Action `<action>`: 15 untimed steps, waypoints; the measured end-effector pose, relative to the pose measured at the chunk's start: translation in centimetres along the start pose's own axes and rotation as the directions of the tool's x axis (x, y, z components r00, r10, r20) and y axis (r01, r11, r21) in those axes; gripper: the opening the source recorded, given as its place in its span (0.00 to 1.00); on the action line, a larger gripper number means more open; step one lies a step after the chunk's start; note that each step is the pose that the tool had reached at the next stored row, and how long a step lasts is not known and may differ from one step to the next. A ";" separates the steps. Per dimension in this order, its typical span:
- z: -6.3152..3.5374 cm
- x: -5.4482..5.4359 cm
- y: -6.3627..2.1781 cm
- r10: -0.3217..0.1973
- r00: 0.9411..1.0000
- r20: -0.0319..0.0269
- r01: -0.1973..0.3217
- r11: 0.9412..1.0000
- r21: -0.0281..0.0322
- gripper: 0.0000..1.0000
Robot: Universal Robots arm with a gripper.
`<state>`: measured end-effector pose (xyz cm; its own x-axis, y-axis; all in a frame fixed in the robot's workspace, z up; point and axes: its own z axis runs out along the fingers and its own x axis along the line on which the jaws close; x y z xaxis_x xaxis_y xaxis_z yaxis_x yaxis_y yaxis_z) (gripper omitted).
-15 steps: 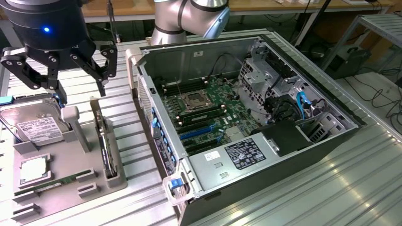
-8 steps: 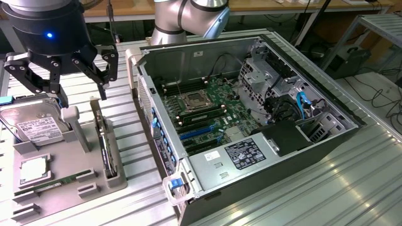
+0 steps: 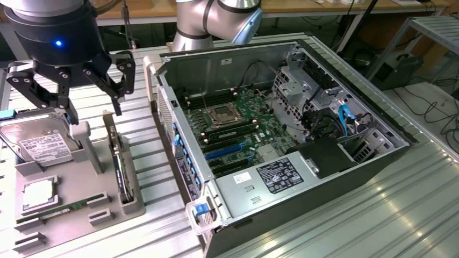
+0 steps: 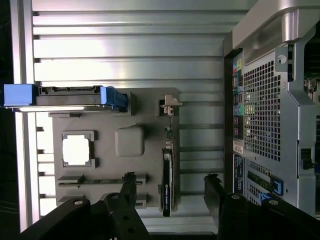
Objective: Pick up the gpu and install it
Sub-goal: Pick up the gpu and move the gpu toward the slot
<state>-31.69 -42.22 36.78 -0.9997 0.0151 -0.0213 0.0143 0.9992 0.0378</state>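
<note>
1. Black linkage-fingered gripper [image 3: 93, 114]: jaws standing wide apart, carrying nothing, hovering over grey moulded tray [image 3: 74, 181].
2. The gpu [image 4: 167, 185], thin flat card, black fan, silver bracket: standing edgewise in the tray slot beneath. Descending off-centre, you would risk a finger striking fan or slot wall.
3. Open silver-black computer case [image 3: 215, 67], three o'clock of tray in exterior view: a crookedly pinched card risks catching its rim.

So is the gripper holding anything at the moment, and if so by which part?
Nothing is held. The gripper hangs with its jaws open above the gpu, which stands on edge in its slot in the gray tray.
</note>
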 end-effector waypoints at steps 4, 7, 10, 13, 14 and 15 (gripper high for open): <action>0.09 0.0 0.00 0.000 1.000 0.000 0.000 1.000 0.000 0.66; 0.18 0.0 -0.01 0.000 1.000 0.000 0.000 1.000 0.000 0.66; 0.26 0.0 -0.01 0.000 1.000 0.000 0.000 1.000 0.000 0.66; 0.36 0.0 -0.02 0.000 1.000 0.000 0.000 1.000 0.000 0.66; 0.41 0.0 -0.02 0.000 1.000 0.000 0.000 1.000 0.000 0.66; 0.45 0.0 -0.02 0.000 1.000 0.000 0.000 1.000 0.000 0.66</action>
<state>-31.69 -42.22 36.33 -0.9997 0.0152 -0.0214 0.0143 0.9992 0.0379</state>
